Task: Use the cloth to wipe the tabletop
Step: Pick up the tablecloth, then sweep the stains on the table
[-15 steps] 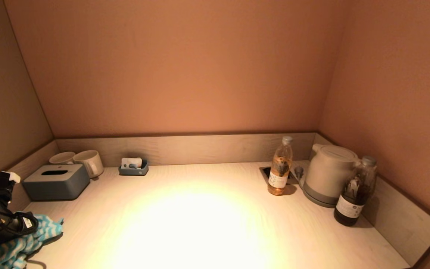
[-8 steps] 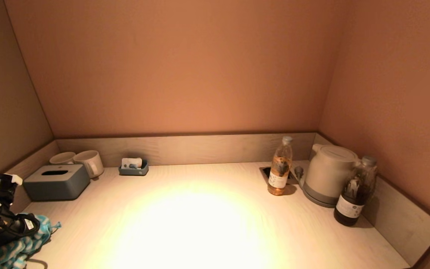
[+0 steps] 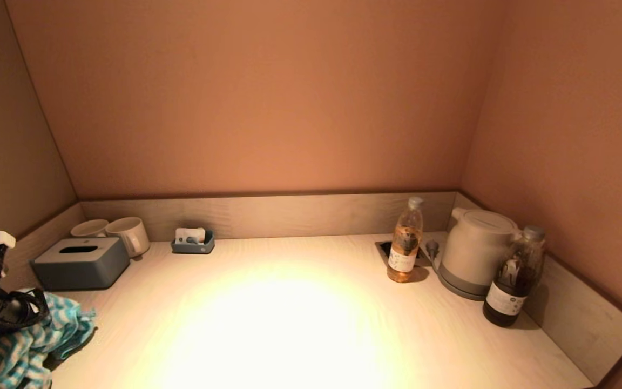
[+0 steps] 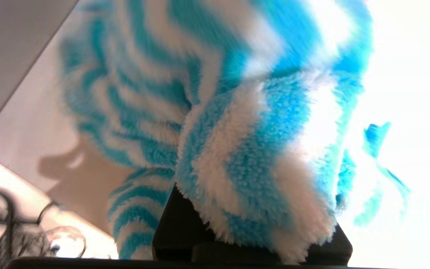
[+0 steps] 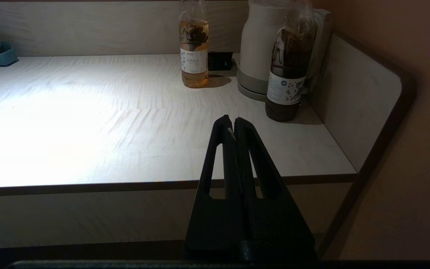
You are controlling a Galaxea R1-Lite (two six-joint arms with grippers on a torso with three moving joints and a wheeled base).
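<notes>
Left gripper (image 3: 17, 316): at the near left corner of the tabletop (image 3: 300, 319), fingers clamped on the cloth (image 3: 25, 346).
Cloth: blue-and-white striped fleece, bunched around the left gripper and hanging from it above the near left corner; whether it touched the wood, not clear.
Right gripper (image 5: 233, 125): parked above tabletop height, off the near edge of the tabletop; fingers pressed together, nothing between them.
Tissue box (image 3: 81, 263): grey, against the left wall; slot on top dark, contents not visible.
Mugs (image 3: 129, 234): two, pale, side by side just behind the tissue box; insides not visible.
Small tray (image 3: 193, 244): blue-grey, against the back wall; white packets stood in it.
Clear bottle (image 3: 405, 241): upright, capped, amber liquid up to about the shoulder, with dark bits floating in it.
Kettle (image 3: 475, 251): white, lid down, on its base in the far right corner.
Dark bottle (image 3: 513, 278): upright, capped, just beside the kettle on the near side; filled with dark brown liquid.
Recessed socket (image 3: 385, 249): dark, set into the tabletop behind the clear bottle.
</notes>
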